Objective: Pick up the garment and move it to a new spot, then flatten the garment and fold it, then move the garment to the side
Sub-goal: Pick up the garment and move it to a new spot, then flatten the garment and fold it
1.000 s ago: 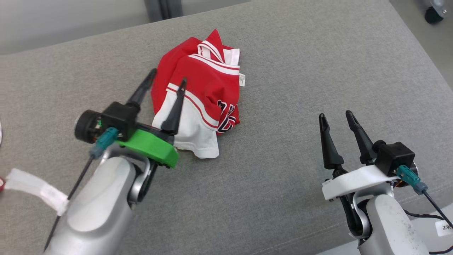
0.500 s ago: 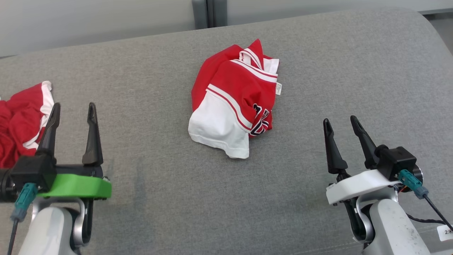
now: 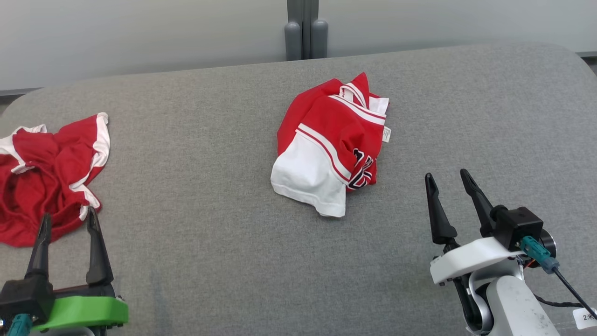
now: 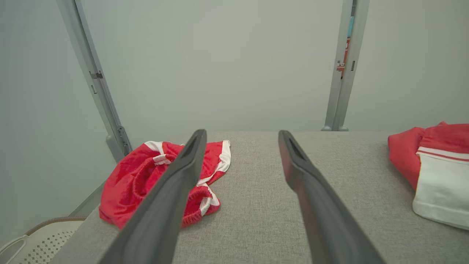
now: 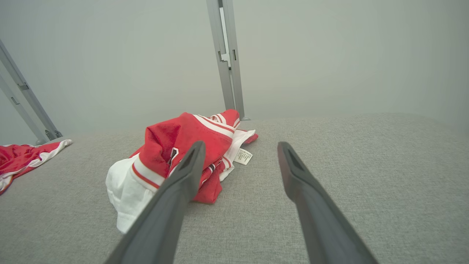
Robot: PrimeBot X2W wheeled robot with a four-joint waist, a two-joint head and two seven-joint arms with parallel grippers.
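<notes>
A red-and-white garment (image 3: 333, 144) lies roughly folded at the middle of the grey cushion, white part toward me; it also shows as the garment (image 5: 176, 150) and the garment (image 4: 436, 172). A second red garment (image 3: 46, 172) lies crumpled at the cushion's left end, seen too as the crumpled garment (image 4: 146, 176). My left gripper (image 3: 68, 215) stands open at the lower left, its tips just short of the crumpled one, nothing between them. My right gripper (image 3: 446, 176) stands open at the lower right, apart from the folded garment.
The grey cushion (image 3: 210, 261) has a rounded far edge and corners. A pale wall with a grey metal post (image 3: 305, 32) runs behind it. A white perforated basket (image 4: 29, 245) sits below the cushion's left end.
The head camera has swung, shifting the whole picture. My left gripper drew back, open, from over the folded garment to the lower left. The right gripper has hardly moved.
</notes>
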